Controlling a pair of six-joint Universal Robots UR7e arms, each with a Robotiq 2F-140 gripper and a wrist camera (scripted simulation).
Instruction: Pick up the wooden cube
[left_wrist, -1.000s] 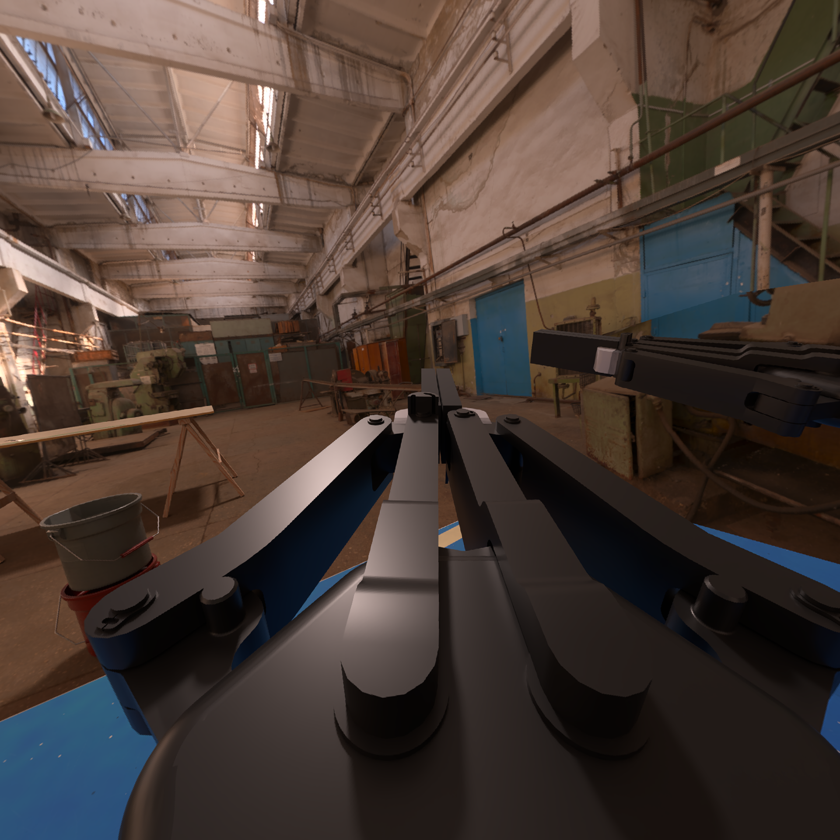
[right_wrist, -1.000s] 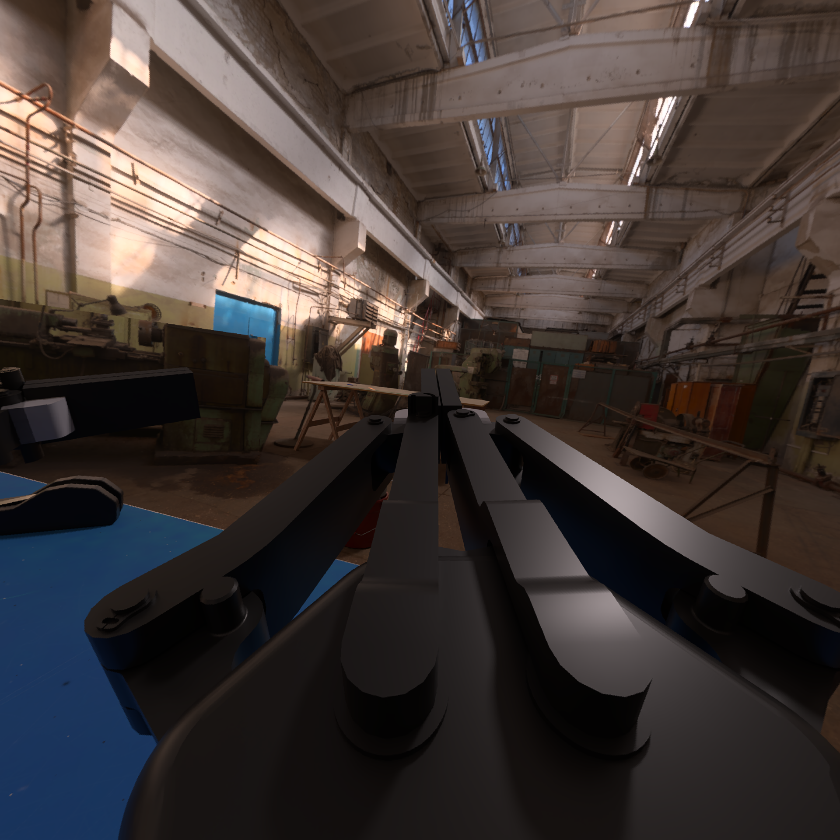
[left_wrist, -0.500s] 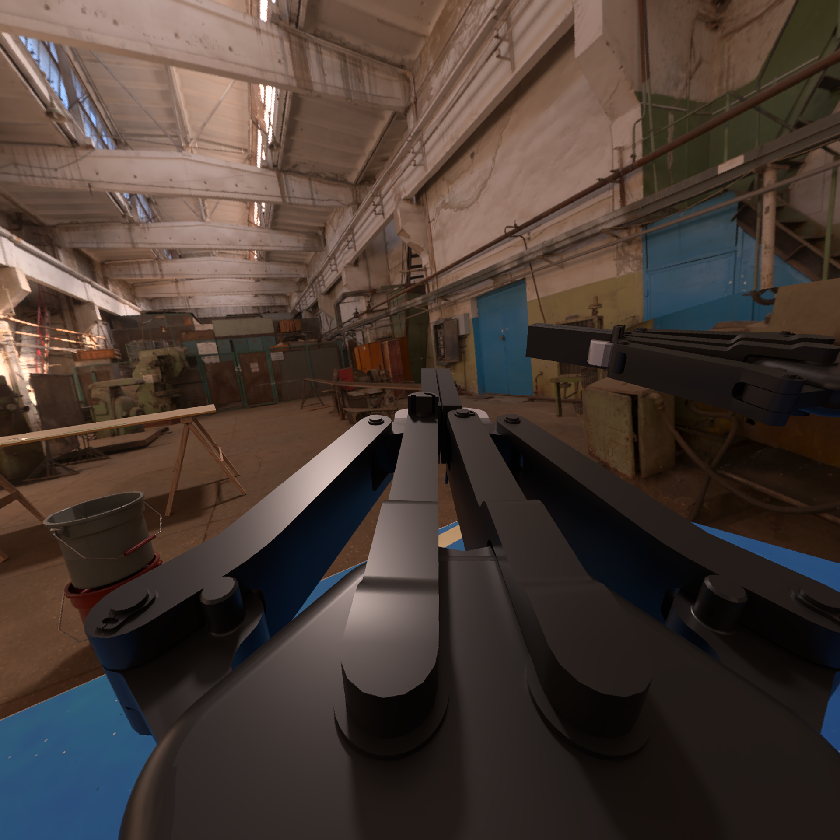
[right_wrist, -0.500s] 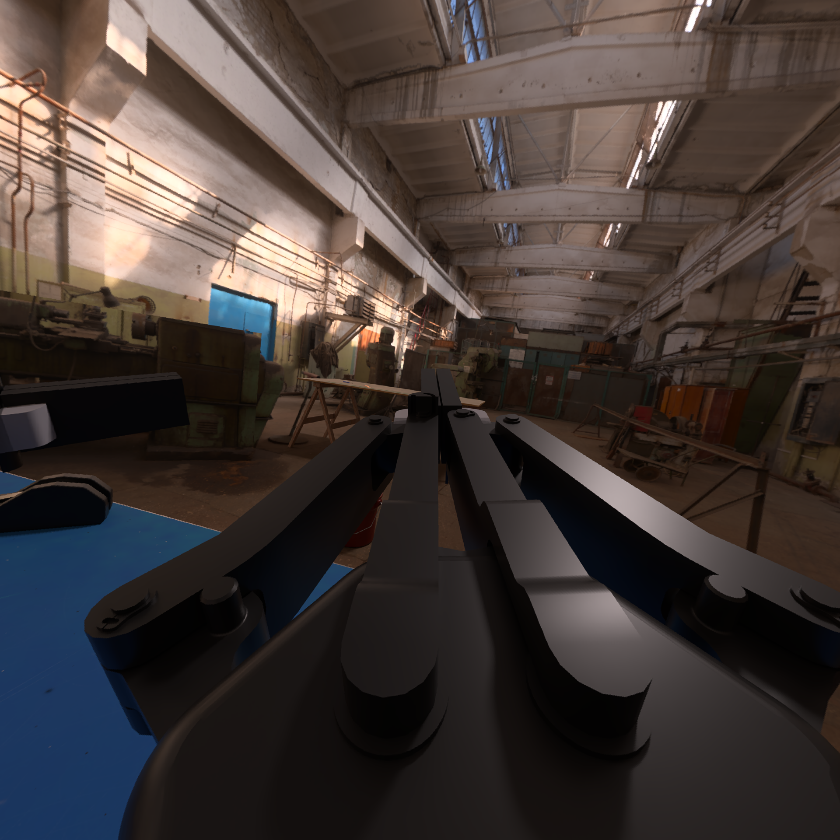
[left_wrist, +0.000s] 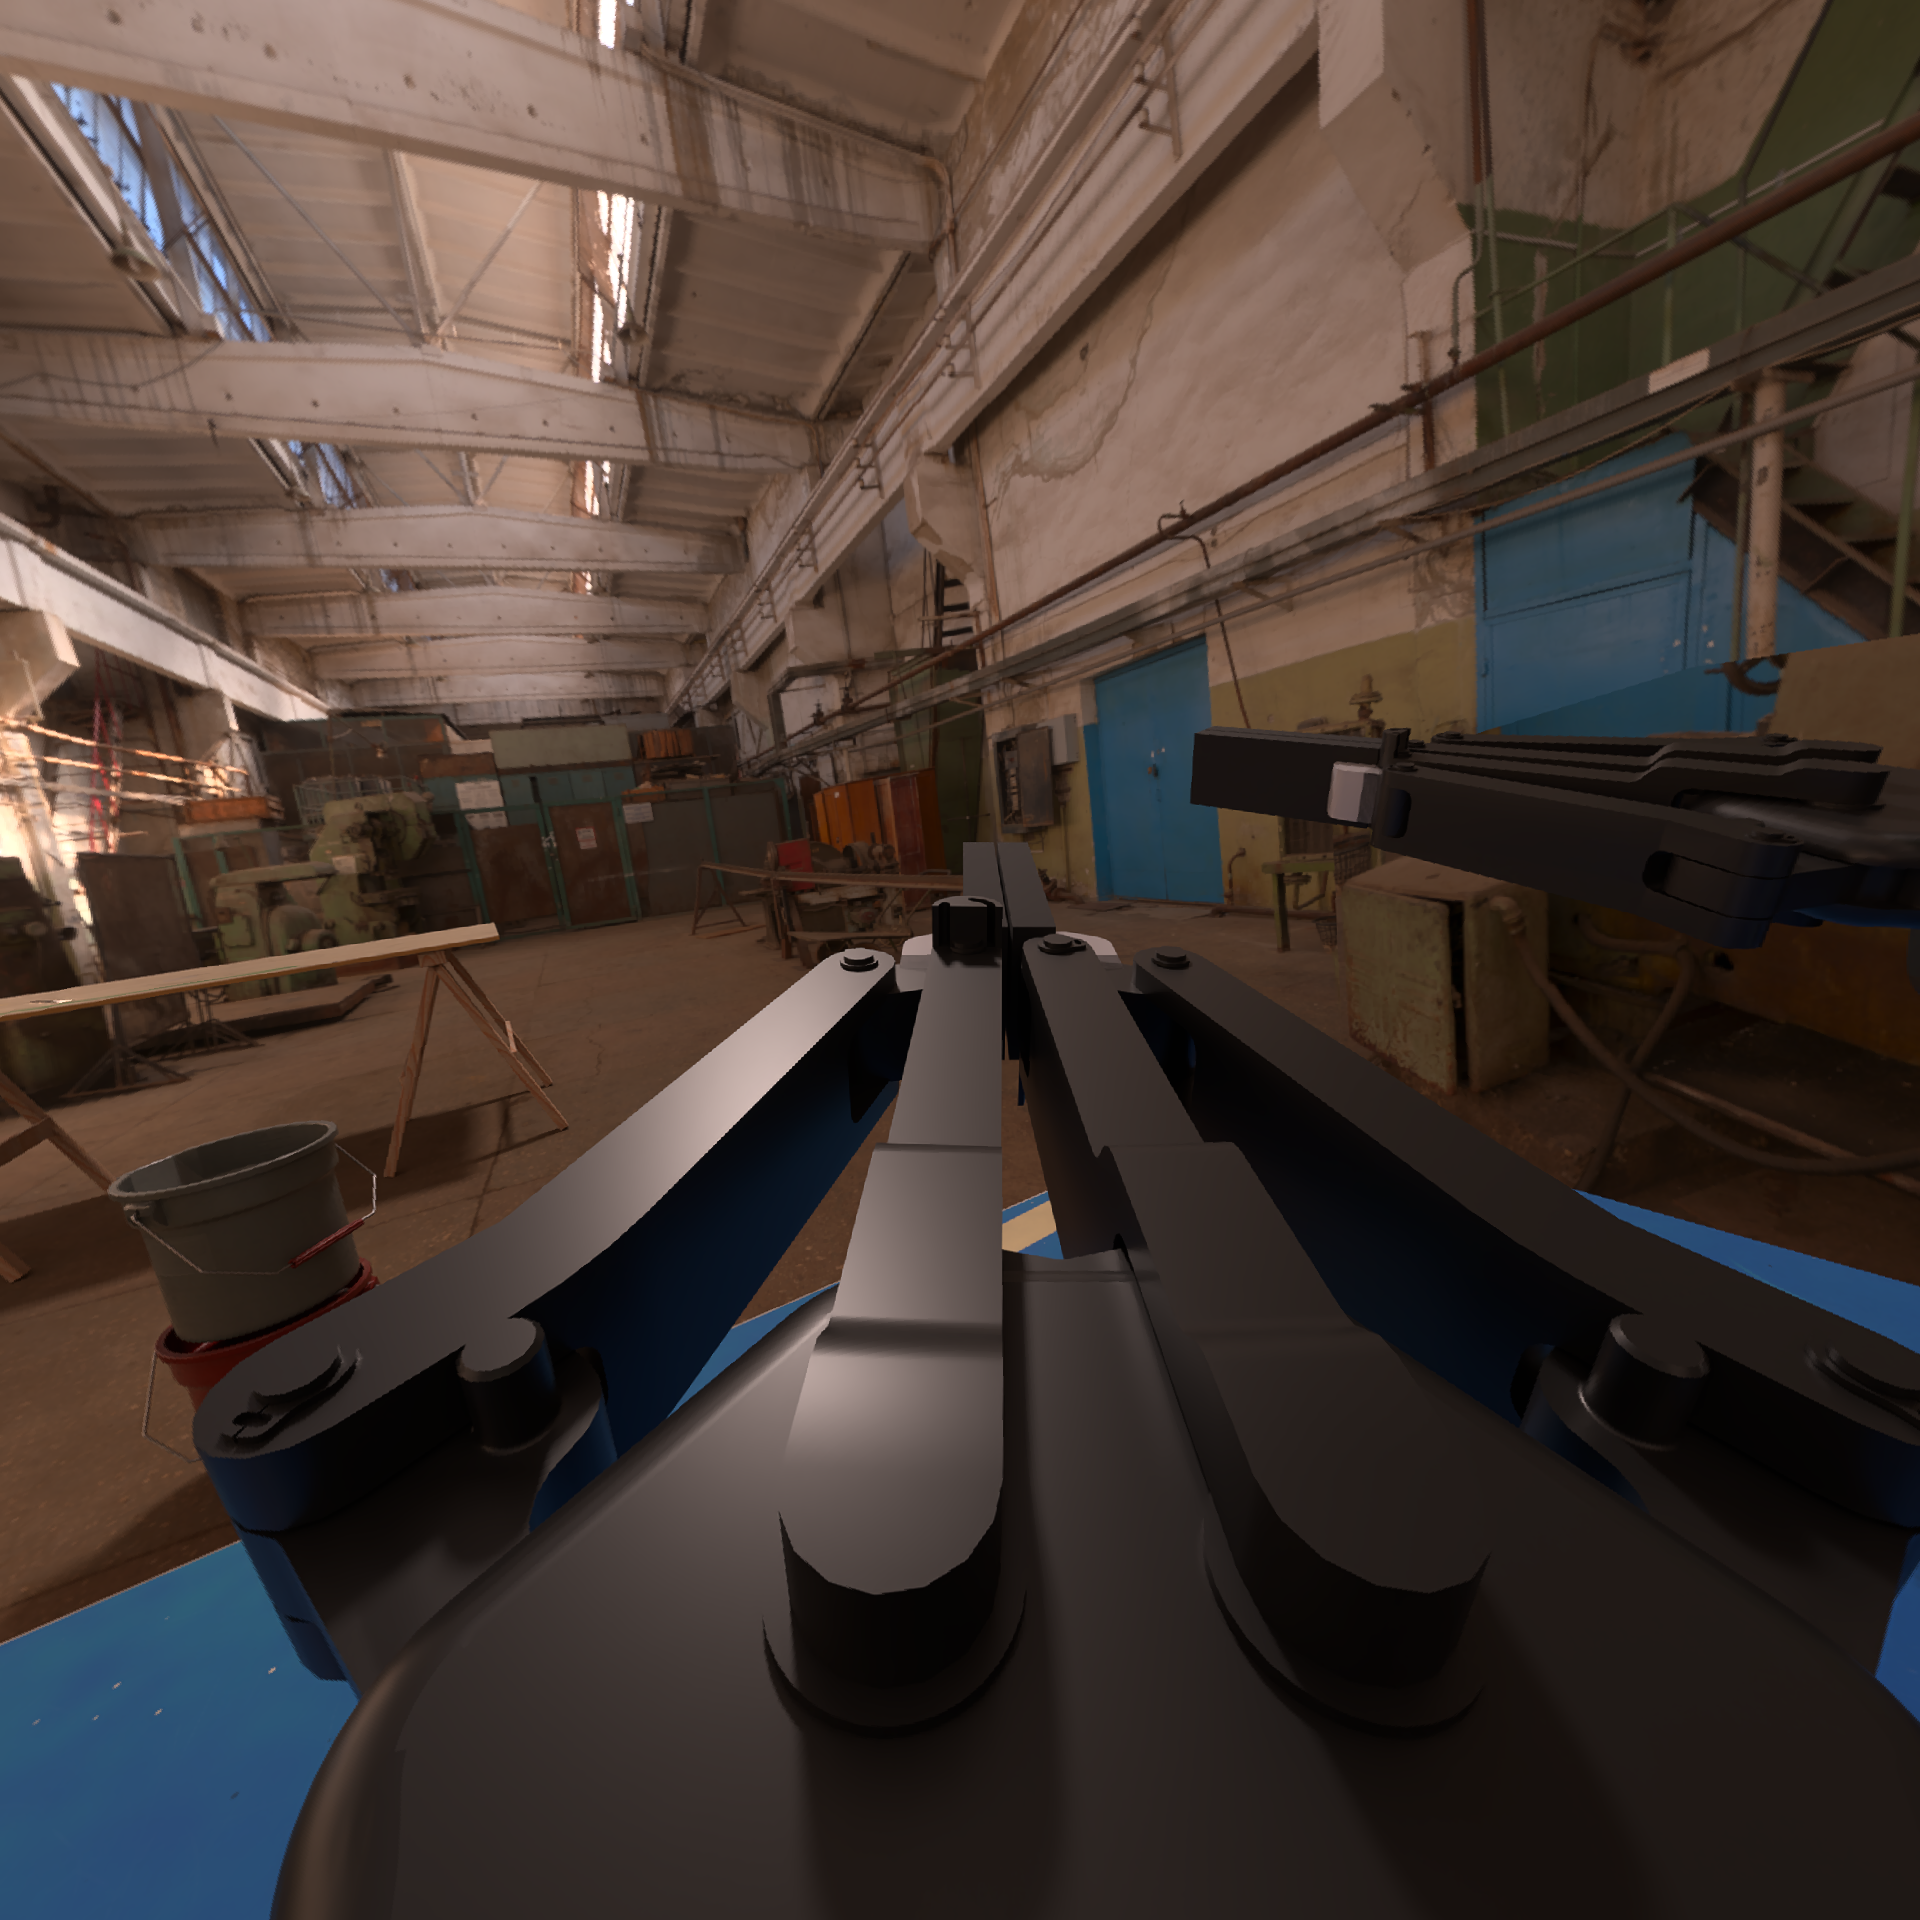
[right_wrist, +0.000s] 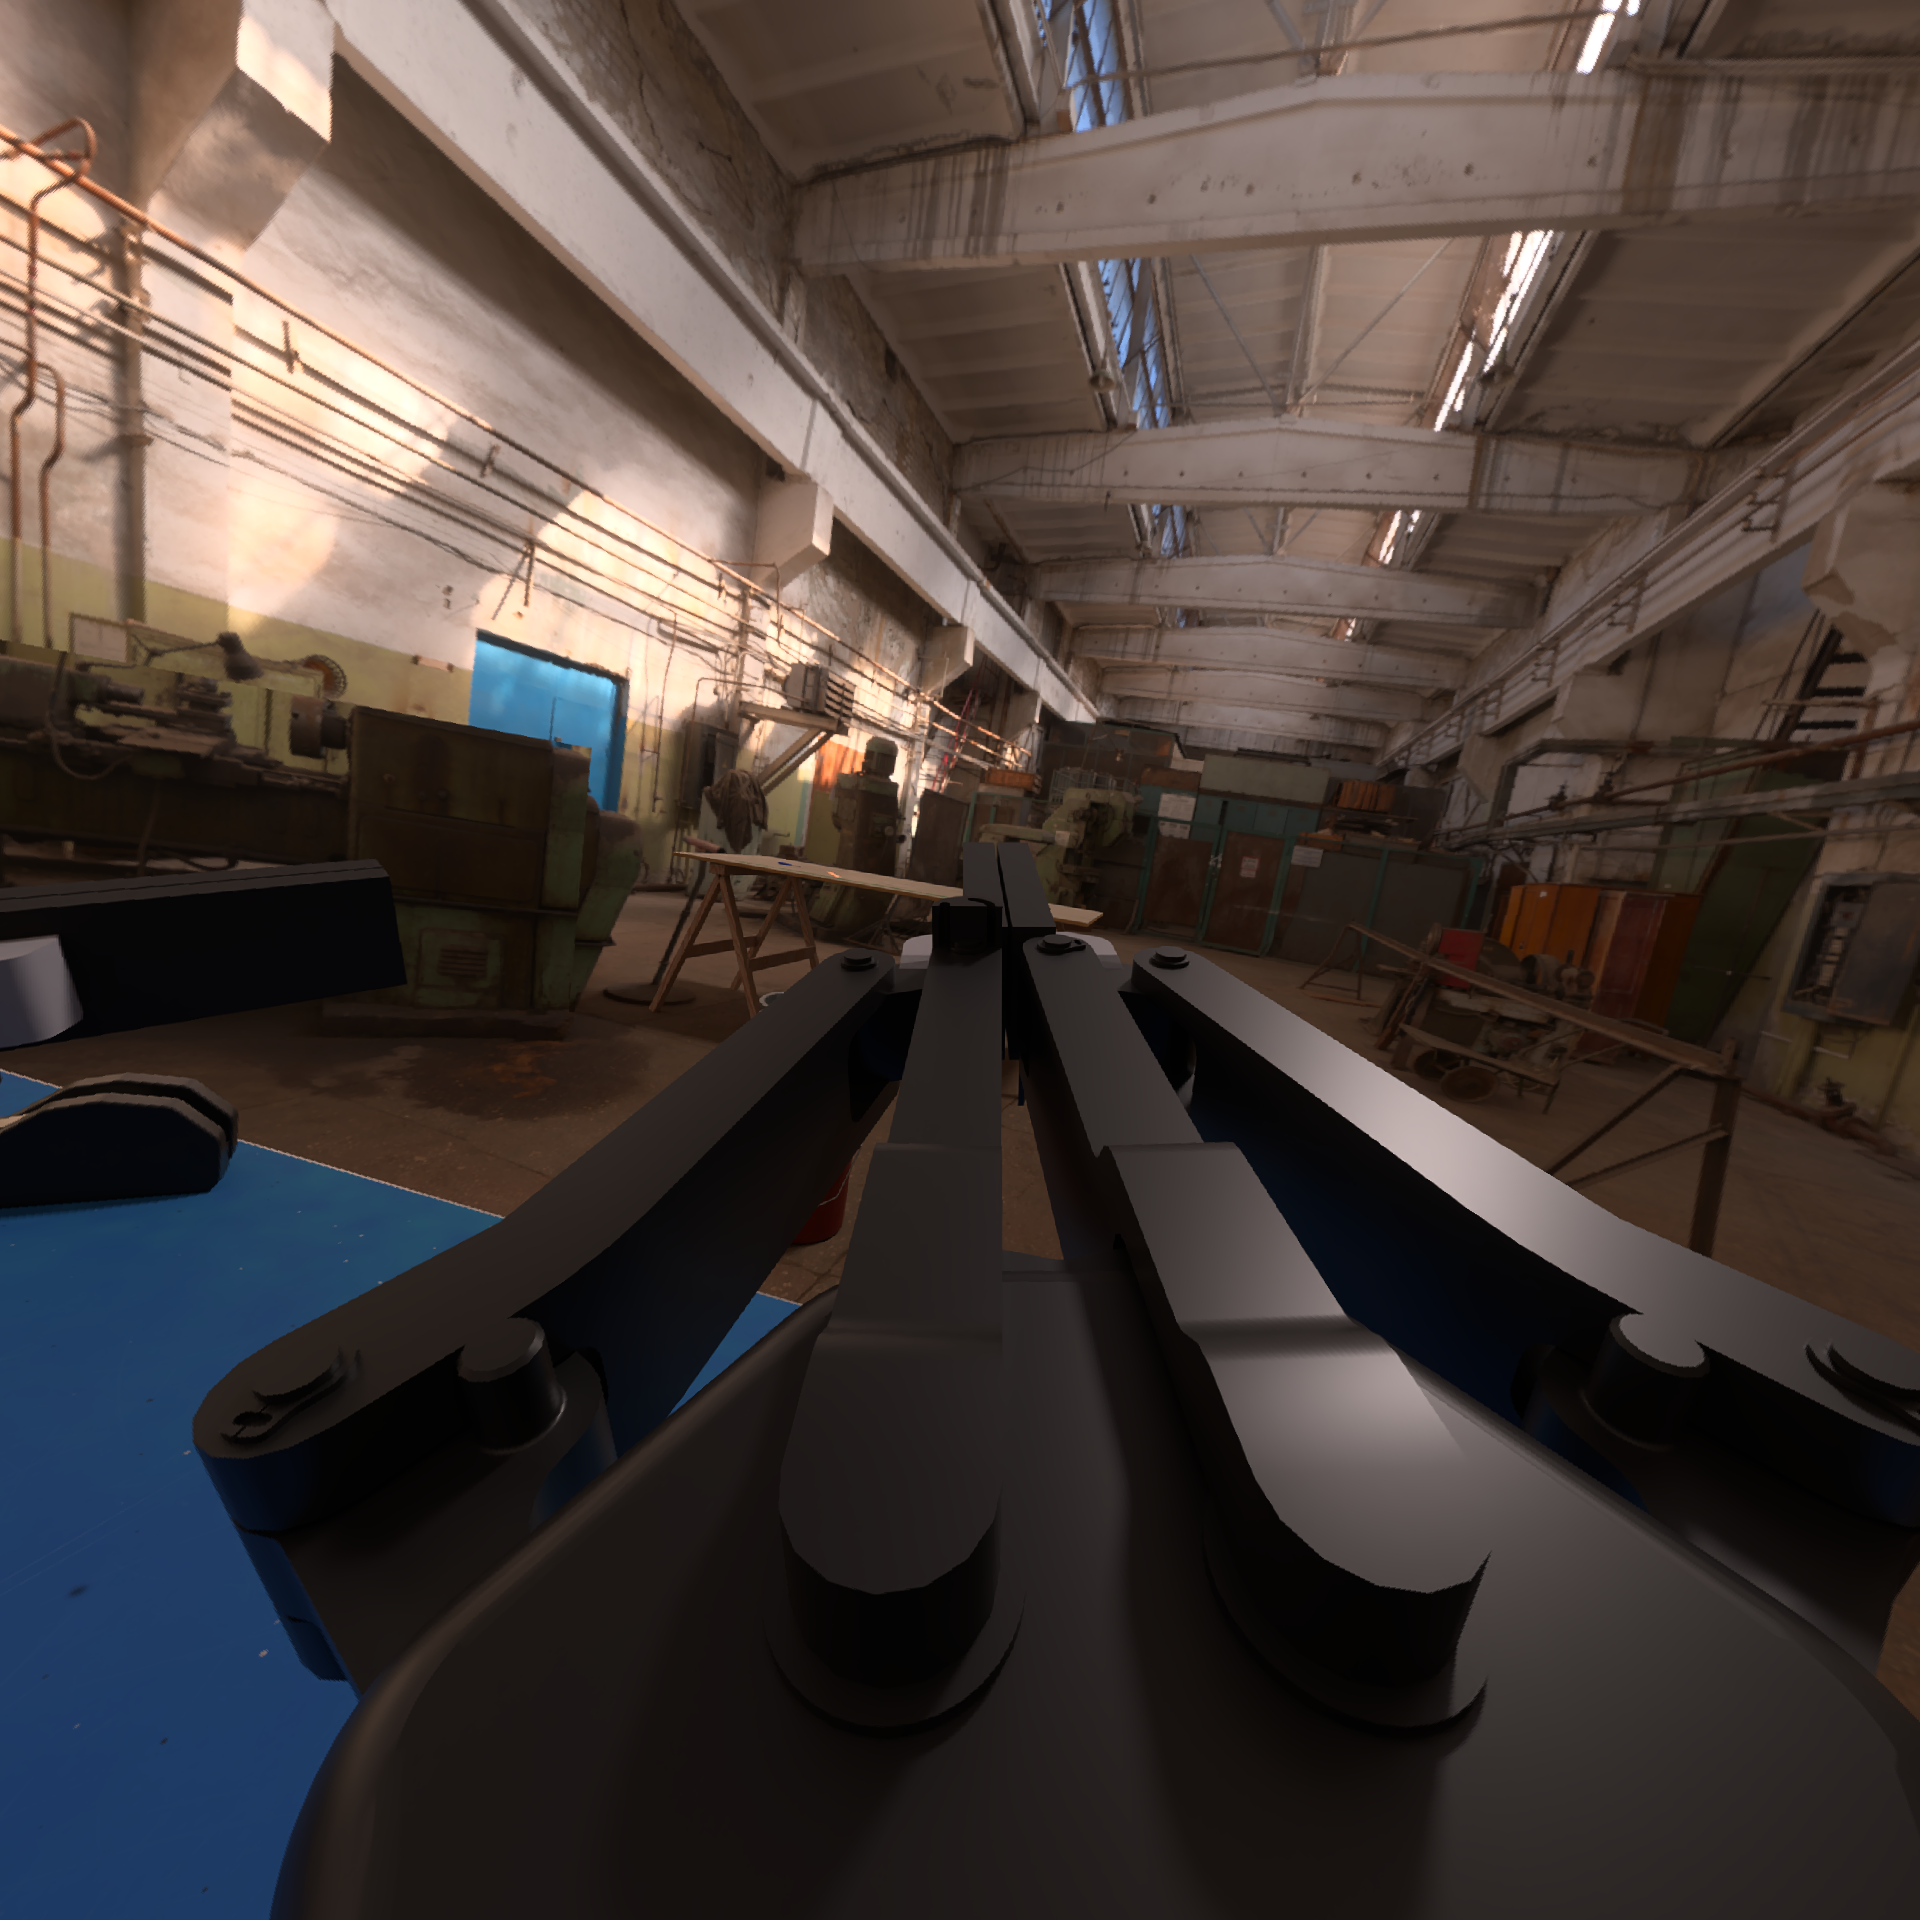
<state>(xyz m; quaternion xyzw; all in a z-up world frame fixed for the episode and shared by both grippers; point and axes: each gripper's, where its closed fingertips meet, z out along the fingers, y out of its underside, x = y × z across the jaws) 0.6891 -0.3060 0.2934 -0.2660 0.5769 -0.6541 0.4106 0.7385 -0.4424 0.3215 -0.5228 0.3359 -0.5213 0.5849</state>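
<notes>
both views drifted slightly — left end effector (left_wrist: 997, 868) and right end effector (right_wrist: 997, 868) closed, empty; no legible writing.

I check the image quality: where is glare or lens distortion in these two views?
Left wrist view: soft sheen on the closed left gripper, beams bend toward the edges. Right wrist view: warm sun patches on the wall, a bright highlight on the right gripper, same wide-angle bending.

A factory workshop — concrete roof beams (right_wrist: 1247, 187), old lathe (right_wrist: 156, 748), sawhorse bench (left_wrist: 260, 977).
</notes>
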